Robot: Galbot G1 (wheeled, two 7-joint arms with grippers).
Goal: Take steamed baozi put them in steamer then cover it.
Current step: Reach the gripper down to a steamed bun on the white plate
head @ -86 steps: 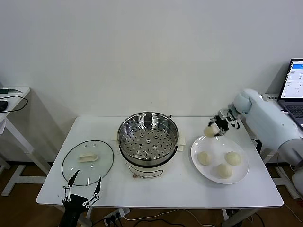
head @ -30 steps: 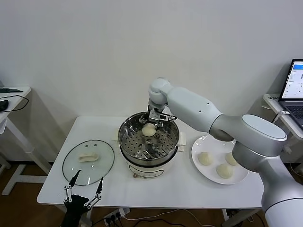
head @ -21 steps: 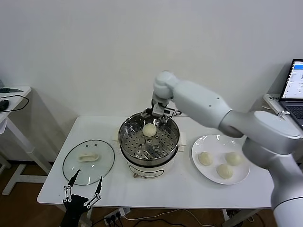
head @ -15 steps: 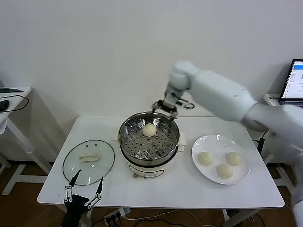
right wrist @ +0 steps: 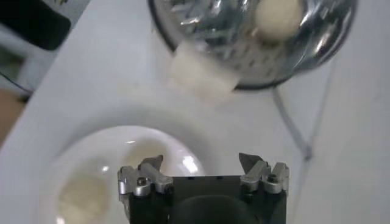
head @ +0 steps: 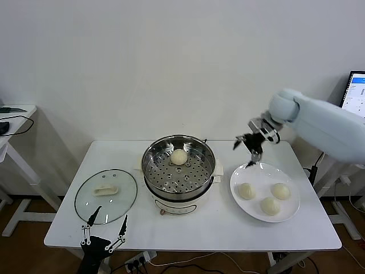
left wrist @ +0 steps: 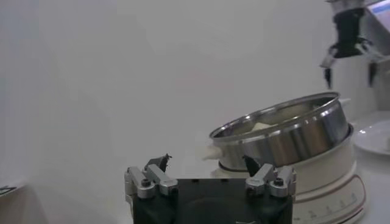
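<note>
One baozi point(head: 179, 157) lies at the back of the steel steamer's perforated tray point(head: 178, 169); it also shows in the right wrist view point(right wrist: 277, 14). Three baozi point(head: 246, 191) lie on the white plate point(head: 291, 212) to the right. My right gripper point(head: 249, 145) is open and empty, in the air over the plate's far edge. The glass cover point(head: 106, 196) with its cream handle lies flat on the table, left of the steamer. My left gripper point(head: 104, 225) is open and empty, high above the table's front edge just in front of the cover.
The white table point(head: 199, 228) carries everything. The steamer's cord runs off behind it point(right wrist: 291, 126). A laptop point(head: 354, 96) stands on a side stand at the far right. A small side table point(head: 11, 117) is at the far left.
My right gripper set a baozi into the steamer, let go, rose out and swung right to above the plate. The left arm has hardly moved.
</note>
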